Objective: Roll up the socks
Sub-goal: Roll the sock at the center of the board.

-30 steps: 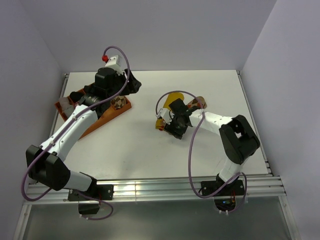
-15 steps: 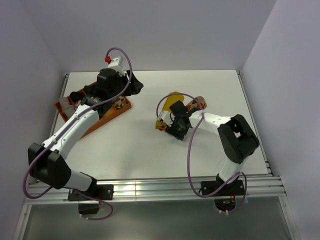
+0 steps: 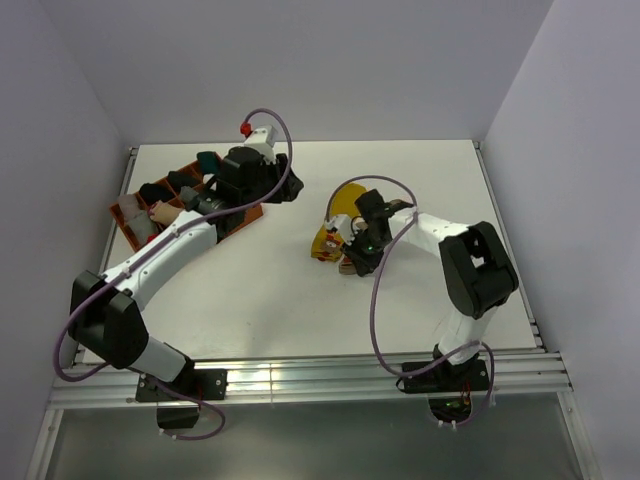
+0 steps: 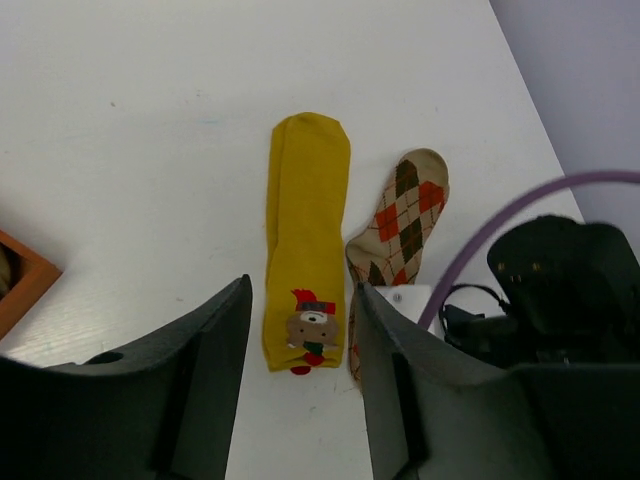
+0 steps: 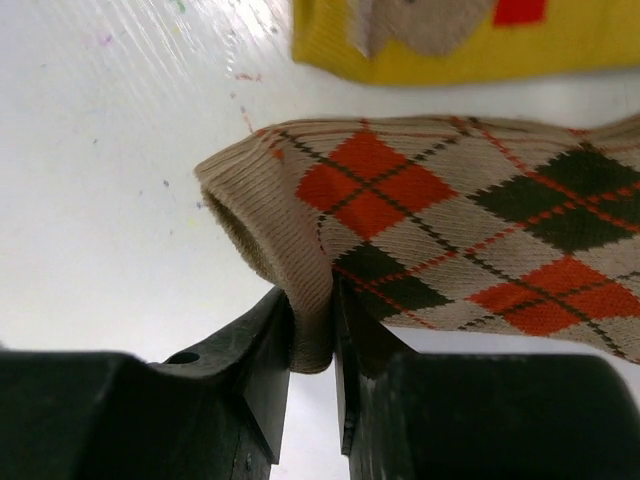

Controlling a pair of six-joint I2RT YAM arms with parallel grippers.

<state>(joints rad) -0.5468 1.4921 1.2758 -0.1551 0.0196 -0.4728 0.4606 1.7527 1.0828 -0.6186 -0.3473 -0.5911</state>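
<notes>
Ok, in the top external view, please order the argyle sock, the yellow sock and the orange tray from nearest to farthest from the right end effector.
1. argyle sock: its cuff is pinched in the right end effector.
2. yellow sock: flat beside the argyle sock, on its left.
3. orange tray: far across, at the table's left side.

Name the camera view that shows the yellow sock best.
Left wrist: the yellow sock lies flat, visible end to end, animal face showing. The top external view has it partly hidden by the right arm and cable. The right wrist view catches only a strip of it above the argyle sock that the right gripper pinches.
</notes>
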